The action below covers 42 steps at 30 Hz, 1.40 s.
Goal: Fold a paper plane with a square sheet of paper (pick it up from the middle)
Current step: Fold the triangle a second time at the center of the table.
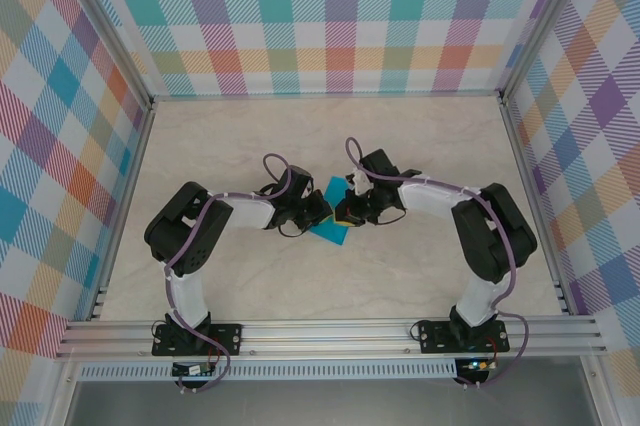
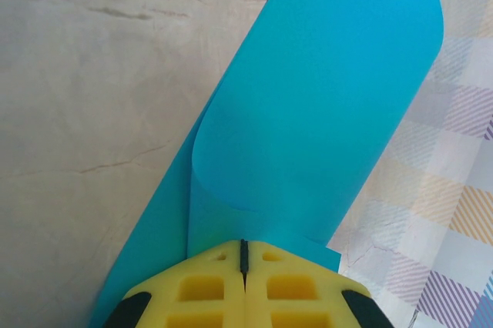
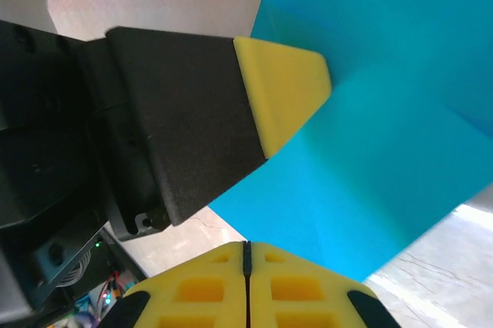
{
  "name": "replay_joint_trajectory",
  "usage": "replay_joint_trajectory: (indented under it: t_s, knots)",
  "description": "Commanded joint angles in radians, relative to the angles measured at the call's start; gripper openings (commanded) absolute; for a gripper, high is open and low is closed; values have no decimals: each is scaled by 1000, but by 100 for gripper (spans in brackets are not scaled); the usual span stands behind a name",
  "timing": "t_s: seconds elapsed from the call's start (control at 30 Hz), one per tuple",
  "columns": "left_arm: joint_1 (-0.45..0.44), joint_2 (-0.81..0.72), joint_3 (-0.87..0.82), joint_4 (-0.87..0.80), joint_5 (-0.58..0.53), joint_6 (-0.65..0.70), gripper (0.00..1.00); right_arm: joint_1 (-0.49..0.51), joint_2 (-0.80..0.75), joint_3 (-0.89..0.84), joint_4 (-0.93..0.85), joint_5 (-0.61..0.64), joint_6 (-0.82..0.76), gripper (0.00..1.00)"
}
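The teal-blue square sheet of paper (image 1: 328,214) sits mid-table between my two grippers, bent rather than flat. In the left wrist view the square sheet of paper (image 2: 323,112) curls over itself and runs out from my left gripper (image 2: 244,247), whose yellow jaws are shut on its near edge. In the right wrist view the square sheet of paper (image 3: 385,151) rises off the table, creased between the left gripper's fingertip (image 3: 281,89) and my right gripper (image 3: 247,249). That gripper is shut at the paper's lower edge. From above, the left gripper (image 1: 316,212) and right gripper (image 1: 346,216) almost touch.
A pale marble-look tabletop (image 1: 250,276) stretches all round the paper. Plaid walls (image 1: 330,16) close off the back and both sides. An aluminium rail (image 1: 330,331) carrying the arm bases runs along the near edge.
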Motion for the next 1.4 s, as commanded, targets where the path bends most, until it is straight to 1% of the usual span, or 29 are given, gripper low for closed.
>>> replay_joint_trajectory:
  t_s: [0.0, 0.3, 0.77, 0.97, 1.13, 1.37]
  knots:
    - [5, 15, -24, -39, -3, 15, 0, 16, 42, 36, 22, -67, 38, 5]
    - [5, 10, -21, -40, 3, 18, 0, 23, 98, 48, -3, -18, 37, 5]
    - [5, 13, -29, -38, 2, 18, 0, 23, 160, 31, -27, -9, 17, 5]
    - [5, 18, -35, -36, -3, 15, 0, 22, 180, 22, -40, 21, 4, 6]
    - [5, 21, -37, -31, -1, 14, 0, 22, 171, 31, -53, 22, -6, 6]
    - [5, 21, -35, -35, 0, 15, 0, 27, 74, 53, -92, 1, -34, 7]
